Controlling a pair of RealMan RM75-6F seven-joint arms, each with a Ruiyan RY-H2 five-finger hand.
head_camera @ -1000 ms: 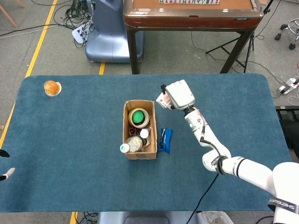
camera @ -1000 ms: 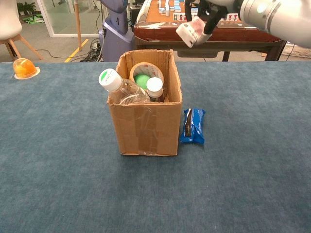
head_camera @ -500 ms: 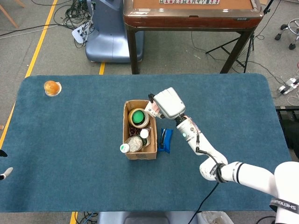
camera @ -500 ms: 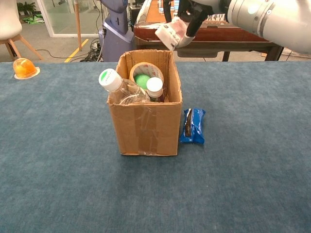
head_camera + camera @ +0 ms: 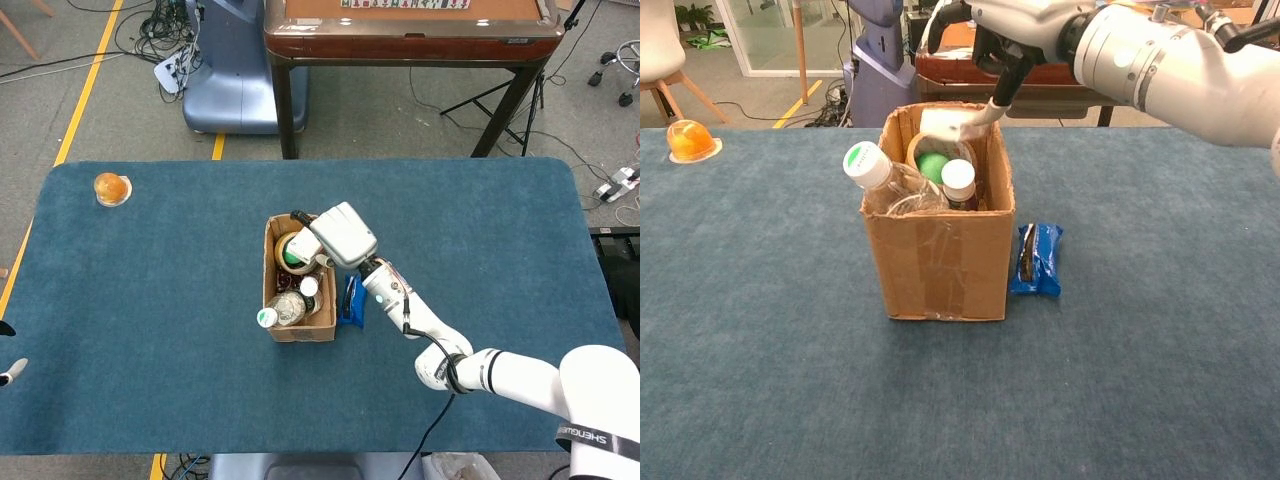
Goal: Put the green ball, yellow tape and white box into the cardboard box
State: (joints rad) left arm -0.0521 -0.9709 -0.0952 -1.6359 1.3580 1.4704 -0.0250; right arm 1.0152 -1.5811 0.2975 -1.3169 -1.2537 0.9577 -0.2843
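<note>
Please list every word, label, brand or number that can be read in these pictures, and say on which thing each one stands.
"SHENGL...", cut off: black band on the right arm, head view.
Blue packet: print too small to read.
Bottle in the cardboard box: no label readable.
Tiles on the brown table: marks blurred.

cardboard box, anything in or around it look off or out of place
The cardboard box is crowded: a clear bottle leans tilted with its cap above the rim, beside a smaller white-capped bottle. A blue snack packet lies on the table just right of the box, outside it. Nothing looks spilled or damaged.
</note>
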